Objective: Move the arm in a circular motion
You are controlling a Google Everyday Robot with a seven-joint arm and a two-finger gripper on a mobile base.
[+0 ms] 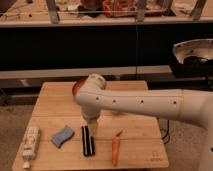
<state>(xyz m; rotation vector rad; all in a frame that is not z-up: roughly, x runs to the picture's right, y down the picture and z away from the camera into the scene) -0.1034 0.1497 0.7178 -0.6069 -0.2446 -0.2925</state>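
Over the wooden table (55,102) my arm (145,104) reaches in from the right side, a thick white tube with small dark dots along it. Its big round joint (91,92) hangs above the middle of the table and covers most of the orange bowl (76,88), so only the left edge of the bowl shows behind it. From this joint a short part goes down to my gripper (92,128), the narrow beige tip. The gripper is above the table surface, just beside the upper end of the black bar (88,140), on its right side. I cannot tell from this view what my fingertips are doing, and I see nothing held at the tip.

On the table, the black bar lies lengthwise near the front edge, with a thin light line along its middle. Left of the bar lies a blue sponge (62,136), a little tilted. Further left, near the left edge of the table, lies a long white packet (31,143) with some print on it. Right of the bar lies a carrot (115,148), with its green end pointing away from the front edge. Behind the table there is a dark wall with a pale shelf (45,74) along it.
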